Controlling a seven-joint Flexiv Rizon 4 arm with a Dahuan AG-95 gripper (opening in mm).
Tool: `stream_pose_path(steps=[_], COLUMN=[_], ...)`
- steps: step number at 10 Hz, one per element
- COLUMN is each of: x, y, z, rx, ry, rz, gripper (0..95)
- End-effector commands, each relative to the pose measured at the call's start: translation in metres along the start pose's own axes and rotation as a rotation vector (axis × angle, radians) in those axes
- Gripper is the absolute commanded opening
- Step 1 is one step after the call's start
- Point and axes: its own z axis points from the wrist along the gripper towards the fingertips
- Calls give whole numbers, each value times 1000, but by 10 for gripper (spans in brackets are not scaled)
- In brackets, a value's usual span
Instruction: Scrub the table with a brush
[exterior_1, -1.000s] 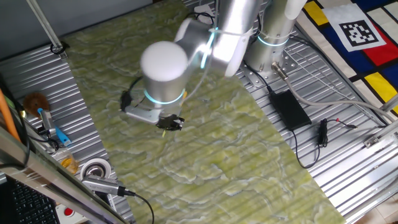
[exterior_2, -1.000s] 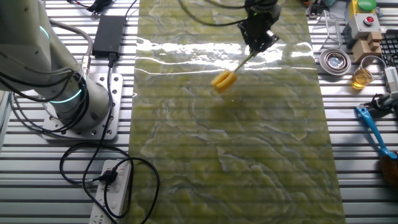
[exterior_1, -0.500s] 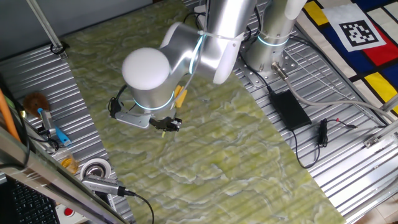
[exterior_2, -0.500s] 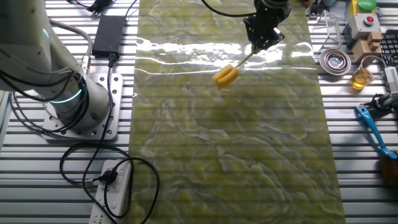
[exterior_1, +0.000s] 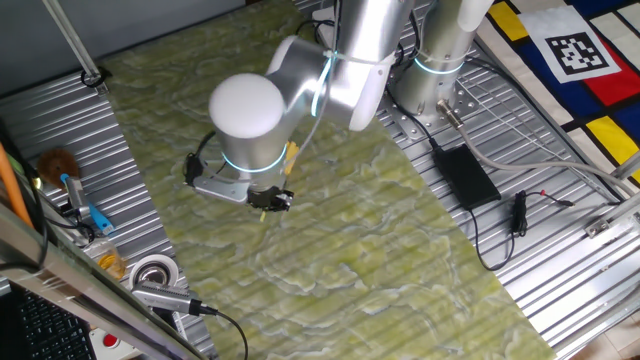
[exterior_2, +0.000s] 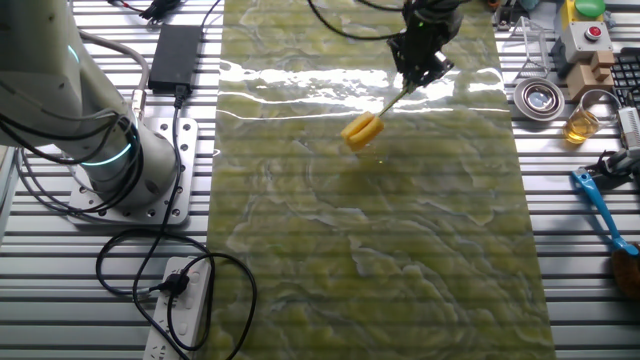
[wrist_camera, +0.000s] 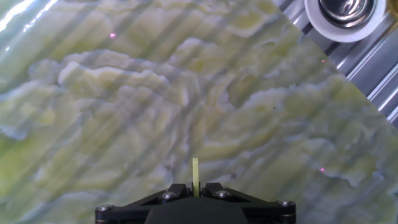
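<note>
Brush held in the air: gripper (exterior_2: 418, 72) pinching brush (exterior_2: 362, 130) handle, yellow head at its 7 o'clock above table (exterior_2: 400, 260); next, sweep sideways.

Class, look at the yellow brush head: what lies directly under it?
Under the brush head lies only the green-yellow marbled table, with a faint shadow beside it. The gripper holds the thin handle. The bristles do not touch the surface.
</note>
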Motion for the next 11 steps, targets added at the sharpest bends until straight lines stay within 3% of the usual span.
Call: stream_pose_path(steps=[1,11], x=[-3,-14], y=[6,12], z=[7,33], rx=[13,48], ry=[-10,-64], rz=[17,52], gripper=[0,0])
